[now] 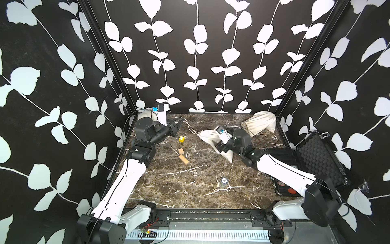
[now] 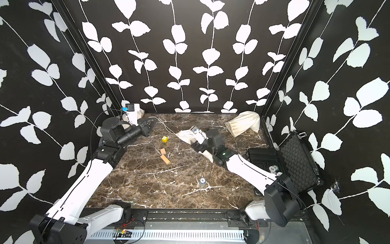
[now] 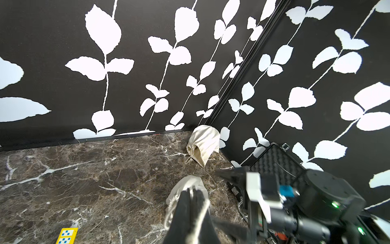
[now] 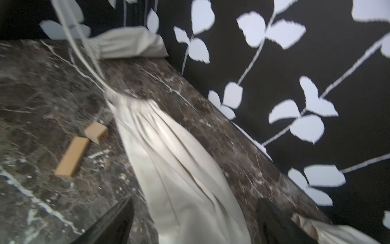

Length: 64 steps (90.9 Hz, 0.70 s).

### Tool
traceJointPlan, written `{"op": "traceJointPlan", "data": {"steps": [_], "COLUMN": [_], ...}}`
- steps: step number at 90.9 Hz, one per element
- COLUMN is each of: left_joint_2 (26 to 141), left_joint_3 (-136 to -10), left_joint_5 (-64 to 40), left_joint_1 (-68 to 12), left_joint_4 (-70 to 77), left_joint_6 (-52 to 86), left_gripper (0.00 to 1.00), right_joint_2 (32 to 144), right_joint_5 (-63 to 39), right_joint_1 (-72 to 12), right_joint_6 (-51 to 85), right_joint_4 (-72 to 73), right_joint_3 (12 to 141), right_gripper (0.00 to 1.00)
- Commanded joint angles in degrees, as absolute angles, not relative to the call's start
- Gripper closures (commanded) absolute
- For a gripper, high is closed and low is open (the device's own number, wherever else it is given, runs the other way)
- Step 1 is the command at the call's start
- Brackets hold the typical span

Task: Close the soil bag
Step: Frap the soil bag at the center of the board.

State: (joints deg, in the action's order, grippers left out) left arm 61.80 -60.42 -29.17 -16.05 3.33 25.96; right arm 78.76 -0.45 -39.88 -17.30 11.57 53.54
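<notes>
Marble tabletop (image 1: 190,186); left pincer (image 3: 191,191) pinches drawstring (image 4: 100,81); right pincer (image 4: 196,199) spread wide, wrist view only.

Both top views are looking steeply down from high above the front edge, taking in the whole table (image 1: 190,190) almost identically. The left wrist camera is facing low across the table toward the corner bag (image 3: 203,143), which both top views are also showing at upper right. The right wrist camera is sitting close over the middle bag (image 4: 168,158), sharing the wooden blocks (image 4: 72,156) with the top views.

The desk (image 1: 168,190) is veined white on brown, the walls (image 1: 179,63) printed white-leaved on black, the bag (image 1: 207,135) coloured cream.
</notes>
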Motion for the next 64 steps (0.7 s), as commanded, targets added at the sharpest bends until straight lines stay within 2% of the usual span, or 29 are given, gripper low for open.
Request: {"op": "traceJointPlan", "data": {"steps": [1,14,21,32,50,59,64], "left_joint_2": [59.67,58.82,58.37,57.52,54.94,53.24,52.5], "left_joint_3": [-62.4,-62.49,-62.77,-63.23,-63.31,-63.46,-63.38], "left_joint_5": [-30.15,-29.95,-29.75,-29.18,-24.27,-19.62,-18.82], "left_joint_1": [-16.57,-16.7,-16.77,-16.79,-16.73,-16.57,-16.21], "left_joint_4": [4.33,4.16,3.59,1.17,-2.76,-5.25,-5.36], "left_joint_6": [26.18,26.3,26.09,24.44,22.1,20.8,21.21], "left_gripper": [1.0,1.0,1.0,1.0,1.0,1.0,1.0], "right_joint_2": [80.16,86.08,89.52,93.32,96.26,94.95,94.34], "right_joint_5": [-2.0,1.1,5.27,7.38,13.05,14.11,15.89], "right_joint_1": [-43.56,-48.3,-49.36,-49.39,-48.15,-44.72,-42.53], "right_joint_6": [-19.45,-22.57,-23.24,-23.6,-25.86,-23.44,-23.17], "right_joint_4": [18.39,19.85,21.59,20.37,15.02,12.49,12.22], "right_joint_3": [56.76,62.75,65.59,69.94,72.54,68.61,65.37], "right_gripper": [0.06,0.07,0.13,0.33,0.75,0.88,0.91]}}
